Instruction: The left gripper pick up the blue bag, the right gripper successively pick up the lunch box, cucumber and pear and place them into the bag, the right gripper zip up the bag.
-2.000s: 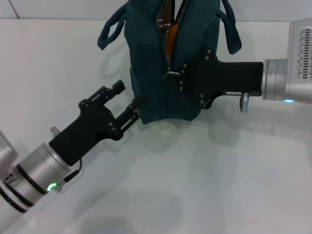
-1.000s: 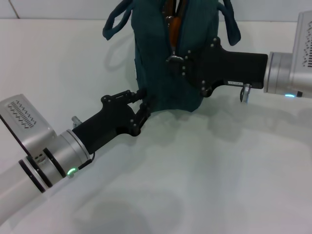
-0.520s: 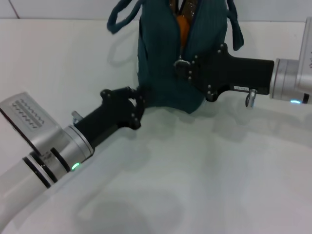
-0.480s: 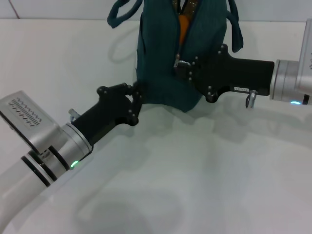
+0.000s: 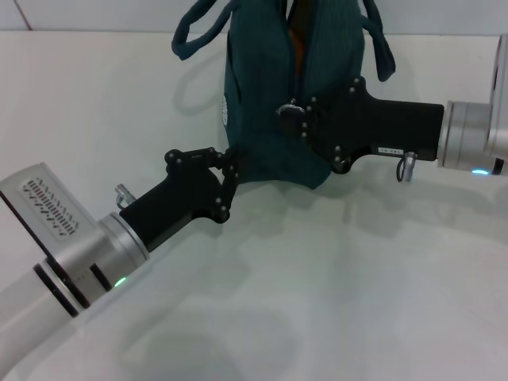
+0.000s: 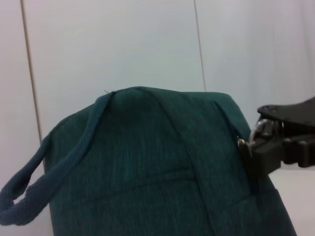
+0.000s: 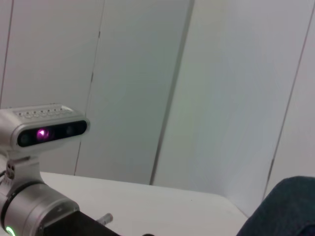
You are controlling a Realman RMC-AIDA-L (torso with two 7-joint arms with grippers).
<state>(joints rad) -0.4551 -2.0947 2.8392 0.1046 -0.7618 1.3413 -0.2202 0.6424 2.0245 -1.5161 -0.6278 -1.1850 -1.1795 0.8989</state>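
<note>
Blue bag (image 5: 270, 119): upright on white counter (image 5: 333, 286), 12 o'clock of head view; orange visible through the part-open top, judged the pear (image 5: 295, 40). Lunch box, cucumber: not visible, presumably inside.
Left gripper (image 5: 232, 169): fingers closed, pinching bag's lower corner at 9 o'clock.
Right gripper (image 5: 298, 113): at 3 o'clock side, clamped on zipper pull (image 5: 287, 110).
Status: loading judged done; zipping under way, unfinished.
</note>
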